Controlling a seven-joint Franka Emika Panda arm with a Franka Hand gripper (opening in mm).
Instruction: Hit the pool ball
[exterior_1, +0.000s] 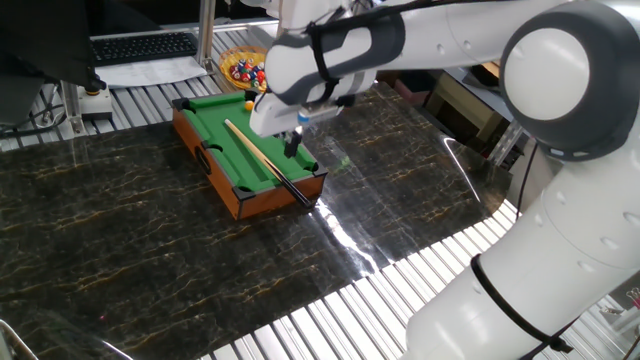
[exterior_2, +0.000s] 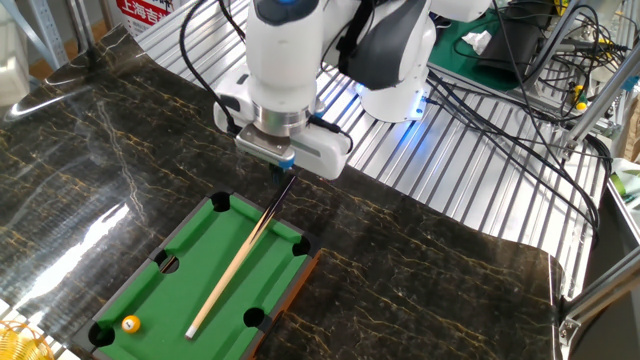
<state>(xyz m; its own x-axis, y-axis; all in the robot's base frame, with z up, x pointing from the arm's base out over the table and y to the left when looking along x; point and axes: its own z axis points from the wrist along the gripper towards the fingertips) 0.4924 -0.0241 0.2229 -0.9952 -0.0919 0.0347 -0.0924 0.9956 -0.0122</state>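
Other fixed view: we see the end effector (exterior_2: 287, 166) above the cue stick (exterior_2: 237, 264) butt; it is not gripping the cue. Pool ball (exterior_2: 130, 323) sits at the felt's far corner, just beside the cue tip, off the cue's long axis.

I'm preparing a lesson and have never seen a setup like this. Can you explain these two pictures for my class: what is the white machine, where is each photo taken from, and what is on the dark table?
The white machine is a robot arm ending in a two-finger gripper. Both photos show the same moment from two fixed cameras on different sides of the table. On the dark marble-patterned table sits a toy pool table with green felt. A wooden cue stick lies across it, its dark end pointing toward the gripper, which hangs just above that end; it is not gripping the cue. A small orange pool ball rests near the far corner. A bowl of coloured balls stands behind.
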